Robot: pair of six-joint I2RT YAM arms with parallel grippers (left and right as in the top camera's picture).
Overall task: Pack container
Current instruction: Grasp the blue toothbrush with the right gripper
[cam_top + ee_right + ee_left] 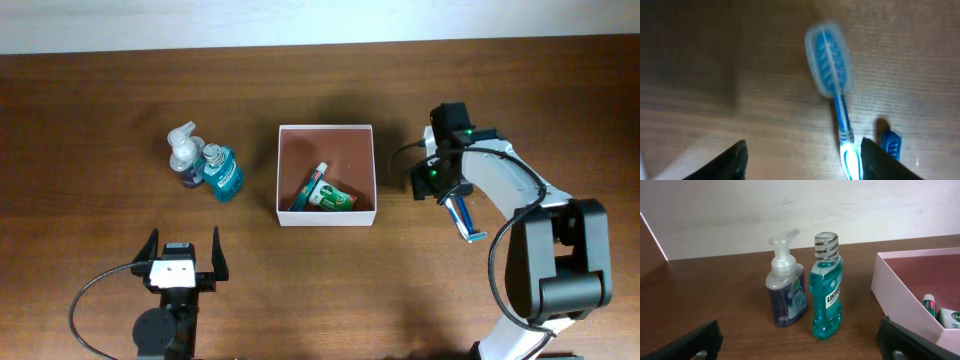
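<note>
The container (326, 129), a square white-walled box with a pinkish-brown inside, sits mid-table and holds a toothpaste tube (310, 185) and a green packet (334, 197); it also shows at the right of the left wrist view (900, 280). A clear soap pump bottle (183, 152) (785, 290) and a teal mouthwash bottle (222, 172) (826, 295) stand upright side by side, left of the container. A blue toothbrush (461, 215) (832, 75) lies on the table right of the container. My right gripper (802, 160) is open just above it, the handle near its right finger. My left gripper (185, 257) (800, 342) is open, empty, in front of the bottles.
A small blue razor-like item (891, 142) (477, 237) lies next to the toothbrush handle. A pale wall (790, 210) runs behind the wooden table's far edge. The right arm (500, 170) reaches in from the front right.
</note>
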